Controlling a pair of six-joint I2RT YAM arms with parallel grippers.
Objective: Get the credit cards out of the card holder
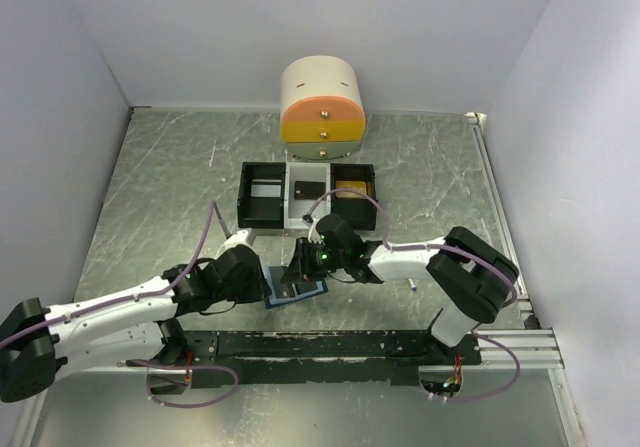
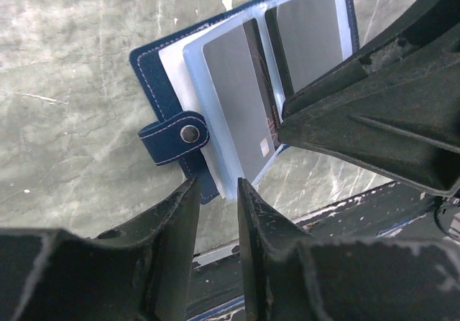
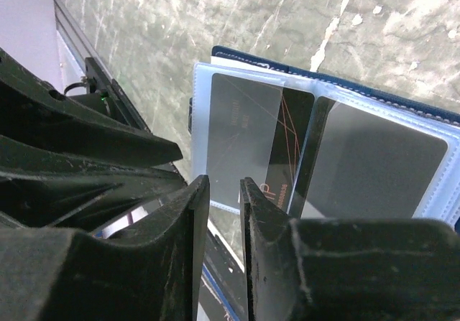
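Note:
The card holder (image 1: 296,290) lies open near the table's front edge. Its dark blue cover and snap tab (image 2: 188,131) show in the left wrist view. Light blue sleeves hold the credit cards: grey ones (image 2: 231,95) (image 3: 375,169) and a dark one with orange lines (image 3: 289,143). My left gripper (image 2: 217,184) stands at the holder's near corner, its jaws a narrow gap apart, and the corner reaches just between the tips. My right gripper (image 3: 224,183) hovers over the opposite sleeve edge, also narrowly open. Its fingers (image 2: 338,123) lie across the middle of the holder.
A black-and-white three-compartment tray (image 1: 262,210) stands behind the holder. Behind that is a round-topped cream, orange and yellow drawer box (image 1: 322,110). A dark rail (image 1: 330,345) runs along the near edge. White walls close in both sides.

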